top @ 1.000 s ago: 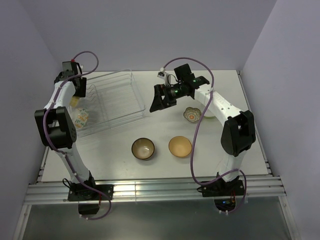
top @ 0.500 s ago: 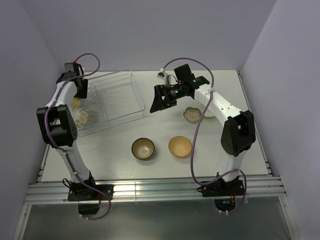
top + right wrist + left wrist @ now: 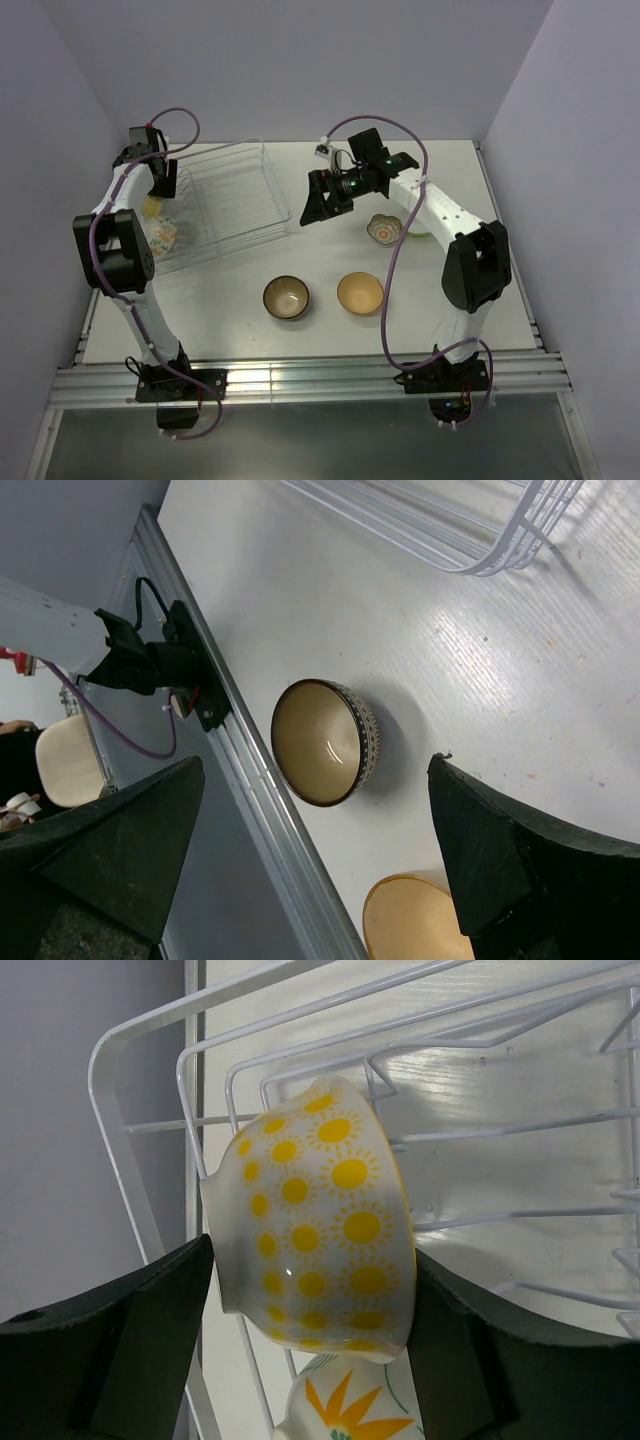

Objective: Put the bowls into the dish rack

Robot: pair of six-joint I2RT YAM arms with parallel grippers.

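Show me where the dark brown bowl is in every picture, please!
Top external: the dark brown bowl sits near the front middle, left of the tan-orange bowl.
Left wrist: not there; the left tool grips a yellow-sun bowl instead.
Right wrist: the dark brown bowl is in the picture's centre, with the tan-orange bowl at the bottom edge.
Shared landmark: the dish rack shows in all three.

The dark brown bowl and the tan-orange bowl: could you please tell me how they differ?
The dark brown bowl has a patterned dark outside and pale inside; the tan-orange bowl shows plain orange. The dark brown bowl sits left of the tan-orange bowl. Both stand upright on the table, outside the dish rack.
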